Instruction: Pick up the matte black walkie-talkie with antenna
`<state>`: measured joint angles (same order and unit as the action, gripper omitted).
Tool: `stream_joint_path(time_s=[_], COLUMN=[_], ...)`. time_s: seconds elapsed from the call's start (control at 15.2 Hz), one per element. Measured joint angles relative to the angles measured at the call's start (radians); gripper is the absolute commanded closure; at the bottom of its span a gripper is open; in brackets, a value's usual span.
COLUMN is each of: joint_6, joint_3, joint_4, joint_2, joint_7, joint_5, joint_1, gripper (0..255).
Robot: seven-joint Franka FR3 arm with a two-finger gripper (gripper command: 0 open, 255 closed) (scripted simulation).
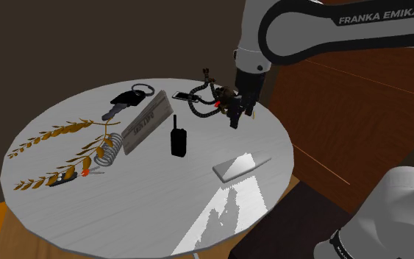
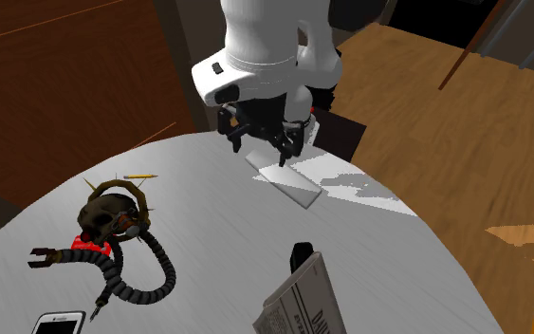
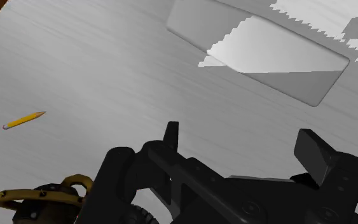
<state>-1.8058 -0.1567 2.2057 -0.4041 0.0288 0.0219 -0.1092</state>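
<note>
Your pincer (image 3: 241, 141) hangs open, empty, above the round surface (image 1: 154, 202); black walkie-talkie (image 1: 178, 140) stands upright, well apart from it, just beside the folded newspaper (image 1: 148, 121)

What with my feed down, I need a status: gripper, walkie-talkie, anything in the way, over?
Gripper open, empty, above the table. Walkie-talkie upright mid-table, untouched. Leaning newspaper close beside it; mind that side.
</note>
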Motion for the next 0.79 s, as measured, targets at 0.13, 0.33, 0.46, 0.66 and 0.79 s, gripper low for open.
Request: stream_joint_path(time_s=[0.13,0.33,0.46,0.66,0.79], joint_6=[-0.013,-0.031,-0.042,-0.053,-0.052], joint_3=[-0.021,-0.045,-0.064,-0.09,-0.109], joint_4=[-0.048,-0.129,-0.19,-0.278,-0.345], joint_2=[0.059,0.155,0.224,0.32,0.384], joint_7=[0.014,0.025,0.037,0.054,0.071], joint_5=[0.011,0.019,0.02,0.019,0.015], joint_1=[-0.014,-0.029,-0.041,-0.06,-0.076], gripper=[0,0,0,0,0])
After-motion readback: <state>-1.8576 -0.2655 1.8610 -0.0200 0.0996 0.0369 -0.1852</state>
